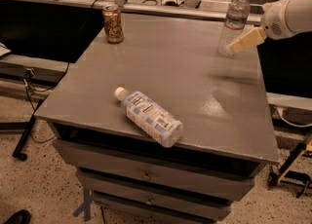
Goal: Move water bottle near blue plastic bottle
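Just beside the gripper (240, 46), the water bottle (234, 19) stands upright at the table's (185, 72) far corner; whether the gripper is open cannot be told. The blue plastic bottle (148, 117) lies well apart, near the front edge.

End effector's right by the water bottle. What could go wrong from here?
1. The water bottle stands upright, tall and slim, near the far right corner of the table. The end effector is close beside its lower half, so a glancing contact could tip it over or off the edge.
2. The blue plastic bottle lies on its side at the front edge. A bump while setting the water bottle down could roll it off.
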Controlling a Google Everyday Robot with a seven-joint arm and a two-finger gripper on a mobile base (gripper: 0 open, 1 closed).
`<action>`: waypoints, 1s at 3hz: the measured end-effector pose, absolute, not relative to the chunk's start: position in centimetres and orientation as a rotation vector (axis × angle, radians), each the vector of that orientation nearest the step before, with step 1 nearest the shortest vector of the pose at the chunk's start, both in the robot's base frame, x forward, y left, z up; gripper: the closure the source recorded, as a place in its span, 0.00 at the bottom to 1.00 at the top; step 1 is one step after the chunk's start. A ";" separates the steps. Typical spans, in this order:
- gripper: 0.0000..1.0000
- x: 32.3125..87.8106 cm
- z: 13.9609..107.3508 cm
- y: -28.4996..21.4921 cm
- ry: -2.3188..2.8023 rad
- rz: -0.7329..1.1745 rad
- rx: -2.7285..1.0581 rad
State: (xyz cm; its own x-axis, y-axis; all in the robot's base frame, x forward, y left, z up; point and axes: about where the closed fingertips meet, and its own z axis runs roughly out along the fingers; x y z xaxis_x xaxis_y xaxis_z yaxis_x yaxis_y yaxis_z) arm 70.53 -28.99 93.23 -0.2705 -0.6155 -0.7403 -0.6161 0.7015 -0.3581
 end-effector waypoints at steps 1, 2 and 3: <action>0.00 73.6 92.5 -28.5 1.893 0.085 -0.857; 0.16 76.1 91.5 -27.5 1.848 0.182 -0.785; 0.39 77.7 90.3 -26.4 1.830 0.289 -0.715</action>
State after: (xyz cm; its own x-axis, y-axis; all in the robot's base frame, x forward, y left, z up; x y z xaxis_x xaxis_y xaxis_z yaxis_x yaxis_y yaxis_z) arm 77.74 -26.36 90.26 -0.2212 -0.3327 -0.9167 -0.5990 0.7881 -0.1415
